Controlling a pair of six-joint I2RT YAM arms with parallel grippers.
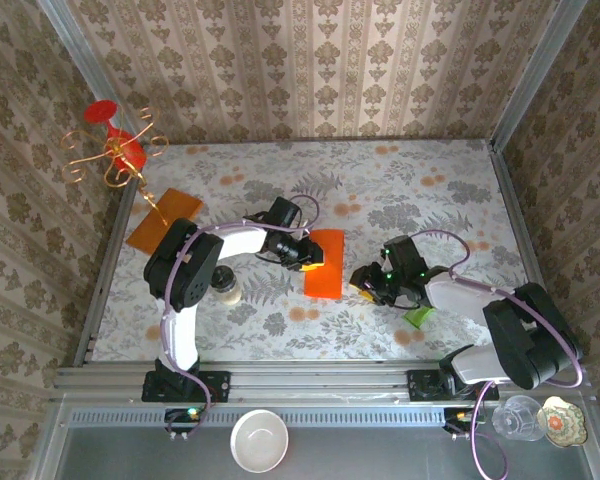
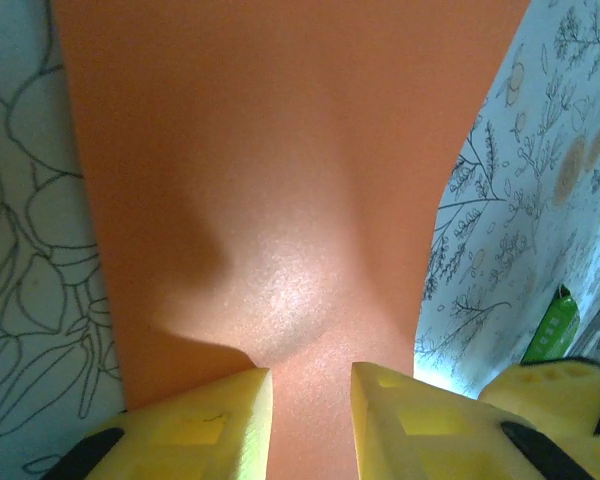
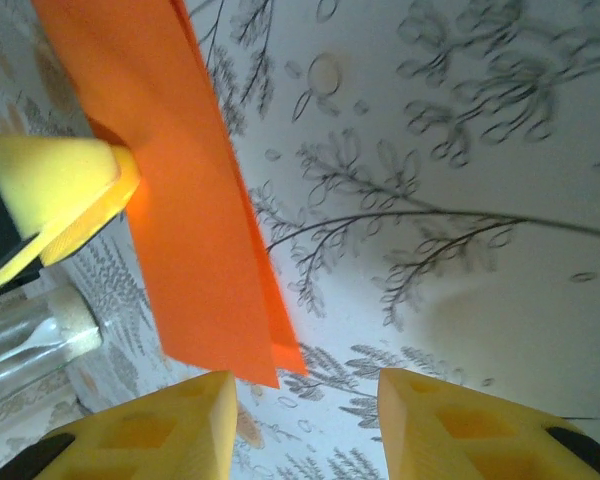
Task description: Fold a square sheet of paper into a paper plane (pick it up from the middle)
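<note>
— Where was the red-orange paper [image 1: 325, 268]?

— Flat on the flowered table [image 1: 430, 200], about the middle, between the two arms. It lay as a tall rectangle, folded double. From the right wrist two layers showed at one corner, a little out of line with each other.

— And the left claw [image 2: 312, 378]?

— Down at the paper's left edge, about halfway along its length. From its own wrist the yellow fingertips stood a narrow gap apart, with paper showing in the gap. The sheet had a soft dent just ahead of them. Whether they pinched the paper or only pressed on it, I could not tell.

— The right claw [image 3: 305, 385]?

— Just to the right of the paper, by its near half. Its fingers were spread, with bare table between them. The paper's corner lay just beside one finger.

— What else was around?

— A little jar [image 1: 227, 288] stood left of the paper, near the left arm. A green piece [image 1: 417, 318] lay at the near right, by the right arm. A duller amber sheet [image 1: 165, 218] lay well apart at the far left.
</note>
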